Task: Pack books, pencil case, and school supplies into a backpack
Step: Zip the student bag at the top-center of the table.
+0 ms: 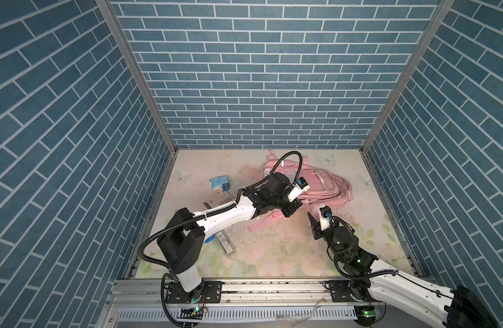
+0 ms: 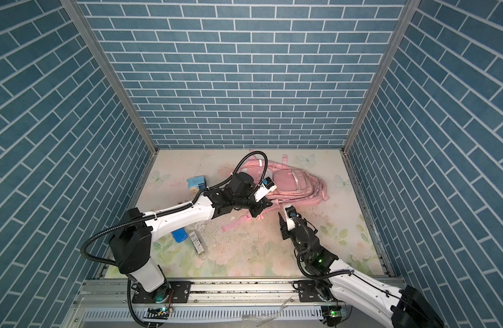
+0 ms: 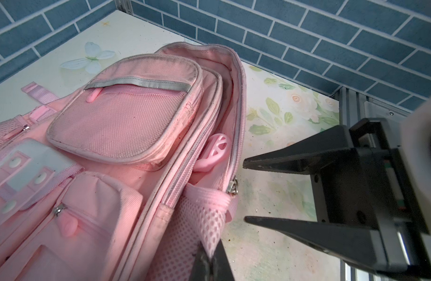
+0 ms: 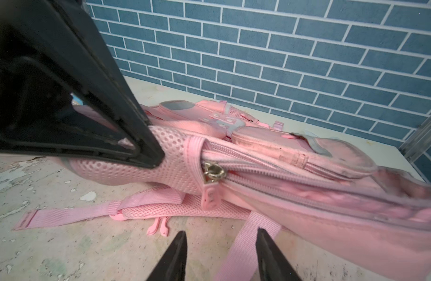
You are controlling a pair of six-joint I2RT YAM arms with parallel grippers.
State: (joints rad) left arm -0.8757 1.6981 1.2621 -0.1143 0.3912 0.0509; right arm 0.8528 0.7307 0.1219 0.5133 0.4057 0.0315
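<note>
One backpack, one blue sharpener, one calculator, one blue case, one clear box.

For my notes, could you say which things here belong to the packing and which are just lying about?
Job: backpack, blue pencil sharpener, calculator, clear oblong case, small blue box.
Lying about: clear plastic scrap on the front rail.

No readable text; print on clear box too small.
</note>
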